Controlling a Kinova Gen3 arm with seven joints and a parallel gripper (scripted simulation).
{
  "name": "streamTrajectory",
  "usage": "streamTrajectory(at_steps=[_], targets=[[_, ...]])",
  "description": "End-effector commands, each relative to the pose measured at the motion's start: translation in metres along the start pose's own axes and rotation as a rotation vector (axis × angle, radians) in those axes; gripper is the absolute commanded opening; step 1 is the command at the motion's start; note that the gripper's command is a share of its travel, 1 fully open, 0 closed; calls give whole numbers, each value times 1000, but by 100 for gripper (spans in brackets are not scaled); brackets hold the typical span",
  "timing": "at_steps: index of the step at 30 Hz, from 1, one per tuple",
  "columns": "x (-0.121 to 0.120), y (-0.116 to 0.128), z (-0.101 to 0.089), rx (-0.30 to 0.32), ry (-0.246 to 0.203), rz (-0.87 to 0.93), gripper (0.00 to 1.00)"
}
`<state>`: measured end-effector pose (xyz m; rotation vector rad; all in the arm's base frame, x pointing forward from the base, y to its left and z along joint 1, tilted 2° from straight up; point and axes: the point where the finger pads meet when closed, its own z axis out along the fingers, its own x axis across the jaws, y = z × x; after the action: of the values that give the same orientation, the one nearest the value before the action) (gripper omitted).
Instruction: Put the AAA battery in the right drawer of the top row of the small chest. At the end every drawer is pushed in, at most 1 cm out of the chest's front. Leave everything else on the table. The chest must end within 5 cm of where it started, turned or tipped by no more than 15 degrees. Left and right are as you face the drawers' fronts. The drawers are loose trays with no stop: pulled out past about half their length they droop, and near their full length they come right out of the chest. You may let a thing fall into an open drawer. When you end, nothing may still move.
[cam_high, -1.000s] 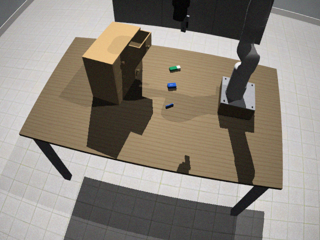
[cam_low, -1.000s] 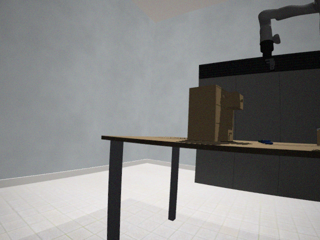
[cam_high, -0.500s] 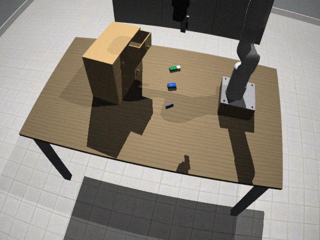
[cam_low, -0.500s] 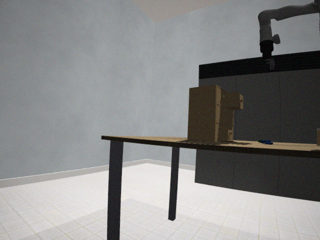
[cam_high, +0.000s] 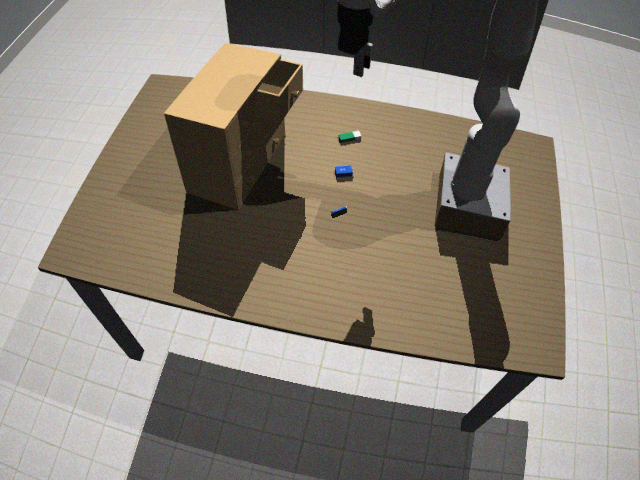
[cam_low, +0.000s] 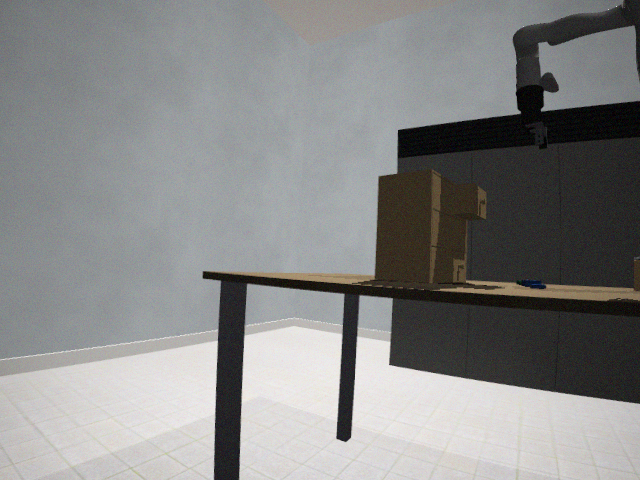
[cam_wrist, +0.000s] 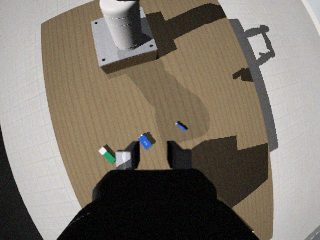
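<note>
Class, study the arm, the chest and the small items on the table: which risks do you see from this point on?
1. The top drawer already juts well out; any further pull or knock may make it droop or slide free.
2. Three small items lie close together: the slim blue battery, a blue block and a green-white piece. The open gripper, hanging high above, might descend on the wrong one.

I see the small blue cylindrical AAA battery (cam_high: 339, 210) lying flat far below my pincer; the tan wooden chest (cam_high: 217, 98) stands upright, top-right drawer (cam_high: 280, 78) pulled out.
</note>
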<state>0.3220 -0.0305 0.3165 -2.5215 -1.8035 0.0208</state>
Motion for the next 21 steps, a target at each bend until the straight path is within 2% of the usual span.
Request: streamTrajectory(at_steps=[1, 11, 13, 14, 15, 21], targets=[[15, 1, 13, 9, 15, 49, 67], [57, 6, 59, 37, 55, 287, 67], [57, 6, 59, 37, 55, 287, 67], [58, 8, 64, 36, 48, 314, 67], [67, 7, 70, 44, 63, 349, 67], [95, 8, 106, 71, 82, 561, 67]])
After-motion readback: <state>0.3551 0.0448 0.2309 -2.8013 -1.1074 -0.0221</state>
